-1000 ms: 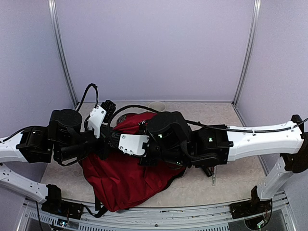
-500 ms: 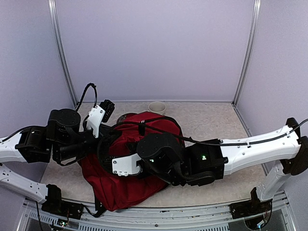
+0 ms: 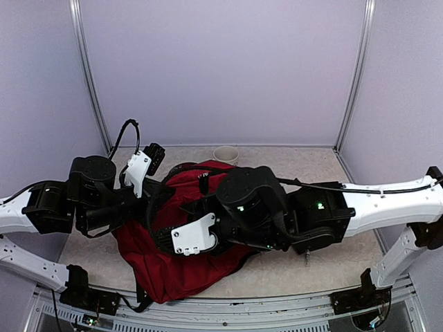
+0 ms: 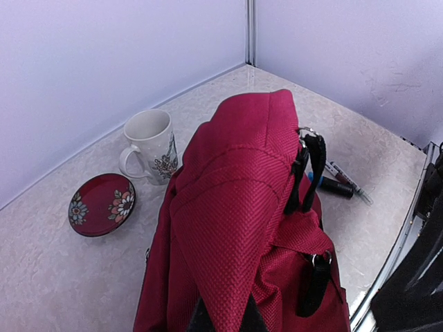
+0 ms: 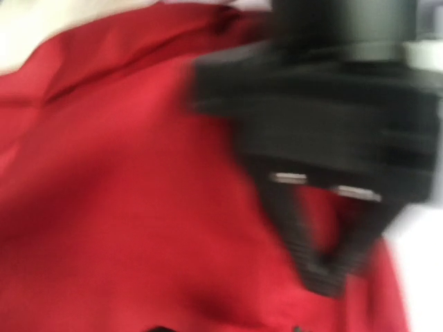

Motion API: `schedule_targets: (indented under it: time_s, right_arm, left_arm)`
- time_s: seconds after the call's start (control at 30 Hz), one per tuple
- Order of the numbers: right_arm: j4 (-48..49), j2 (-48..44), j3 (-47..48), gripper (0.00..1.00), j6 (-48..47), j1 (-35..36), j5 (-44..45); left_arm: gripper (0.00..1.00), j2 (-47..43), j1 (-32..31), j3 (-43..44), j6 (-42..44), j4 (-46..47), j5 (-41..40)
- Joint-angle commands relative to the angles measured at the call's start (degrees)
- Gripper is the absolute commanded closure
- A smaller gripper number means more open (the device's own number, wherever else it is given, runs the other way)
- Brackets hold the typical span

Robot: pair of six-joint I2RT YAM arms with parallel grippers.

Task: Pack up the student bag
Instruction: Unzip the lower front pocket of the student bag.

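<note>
Red bag lies left of centre on table, toward near edge, under both arms. L gripper clamped on a fold of bag fabric, top of bag bunched up. R gripper low over bag's middle; wrist view too blurred, can't tell if fingers apart or together. Far side: mug, red flowered saucer near it. Pens right of bag

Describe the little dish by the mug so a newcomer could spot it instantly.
Start at the dark-red student bag filling the left wrist view. On the pale tabletop between it and the wall stands a white flowered mug. Next to the mug lies the saucer: flat, round, dark red with white flowers, unlike the tall white mug.
</note>
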Motion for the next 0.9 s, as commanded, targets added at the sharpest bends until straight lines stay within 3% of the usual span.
schedule_targets:
  time_s: [0.0,0.53,0.73,0.87]
  right_arm:
    - [-2.9,3.77,2.05,0.6,-6.64,-0.42,3.35]
    - [2.3,8.23,1.89,0.64,-22.83,-1.97,16.49]
    - [8.28,10.72,1.85,0.76,-28.45,-2.19,19.52]
    - [11.49,11.92,1.57,0.96,-31.81,-2.19,22.0]
  left_arm:
    - [1.0,-1.6,0.61,3.11,-0.05,11.69,-1.93]
    - [1.0,-1.78,0.71,2.84,0.15,11.69,-1.29]
    - [1.0,-2.07,0.77,2.51,0.07,11.78,-1.13]
    - [1.0,-2.31,0.82,2.05,0.0,11.96,-1.08]
